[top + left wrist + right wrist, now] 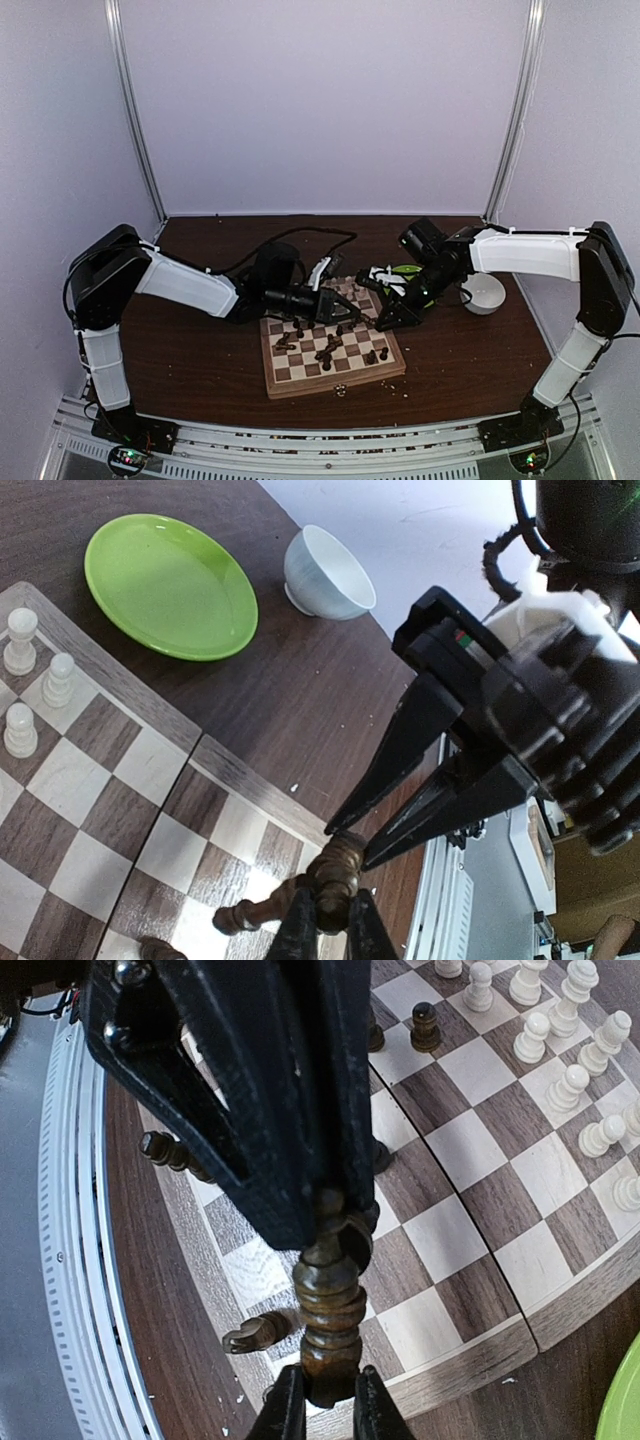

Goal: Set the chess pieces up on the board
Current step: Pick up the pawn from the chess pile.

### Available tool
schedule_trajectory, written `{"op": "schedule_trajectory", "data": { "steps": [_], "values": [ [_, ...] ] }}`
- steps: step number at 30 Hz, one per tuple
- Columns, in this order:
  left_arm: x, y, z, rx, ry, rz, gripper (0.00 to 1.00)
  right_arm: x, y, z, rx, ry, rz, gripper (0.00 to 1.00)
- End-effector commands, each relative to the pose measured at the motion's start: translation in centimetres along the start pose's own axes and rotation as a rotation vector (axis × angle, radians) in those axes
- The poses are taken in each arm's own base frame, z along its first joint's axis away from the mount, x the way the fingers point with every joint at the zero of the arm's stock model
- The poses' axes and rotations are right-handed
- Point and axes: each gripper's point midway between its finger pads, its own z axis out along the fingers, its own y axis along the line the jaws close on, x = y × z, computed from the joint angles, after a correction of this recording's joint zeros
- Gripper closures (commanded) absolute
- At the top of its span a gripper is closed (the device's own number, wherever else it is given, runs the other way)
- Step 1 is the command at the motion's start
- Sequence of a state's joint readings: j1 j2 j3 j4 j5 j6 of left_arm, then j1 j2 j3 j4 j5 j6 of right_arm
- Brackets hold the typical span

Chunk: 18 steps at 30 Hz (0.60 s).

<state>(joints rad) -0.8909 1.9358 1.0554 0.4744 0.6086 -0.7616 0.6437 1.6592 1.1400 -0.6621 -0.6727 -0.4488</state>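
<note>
Currently both claws clamp one dark chess piece (330, 1310): the right gripper (330, 1228) at one end, the left gripper (332, 908) at the other, above the board (250, 770) near its 1 o'clock corner. Expect light, rigid, smooth turned wood; grip the waist. The green plate (170, 580) beside the board and the white bowl (325, 575) to its right appear empty.

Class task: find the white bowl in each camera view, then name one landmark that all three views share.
Top external: the white bowl sits at right of centre, to the right of the board.
Left wrist: top centre, just right of the green plate.
Right wrist: not in this picture.
Shared landmark: the board, seen in all three views.
</note>
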Motion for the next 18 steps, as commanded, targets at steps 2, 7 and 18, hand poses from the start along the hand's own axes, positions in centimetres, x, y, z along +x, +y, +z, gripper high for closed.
{"op": "schedule_trajectory", "data": {
  "steps": [2, 7, 18],
  "values": [
    [-1.9, -1.6, -1.1, 0.02, -0.068, 0.052, 1.0, 0.2, -0.5, 0.5, 0.006, 0.029, -0.006, 0.98],
    [-1.4, -0.8, -2.1, -0.045, -0.073, 0.046, 1.0, 0.6, -1.1, 0.8, 0.013, 0.049, 0.013, 0.99],
    [0.9, 0.5, -5.3, -0.27, 0.084, 0.109, 1.0, 0.7, -1.4, 0.8, 0.021, 0.056, 0.025, 0.98]
  ]
}}
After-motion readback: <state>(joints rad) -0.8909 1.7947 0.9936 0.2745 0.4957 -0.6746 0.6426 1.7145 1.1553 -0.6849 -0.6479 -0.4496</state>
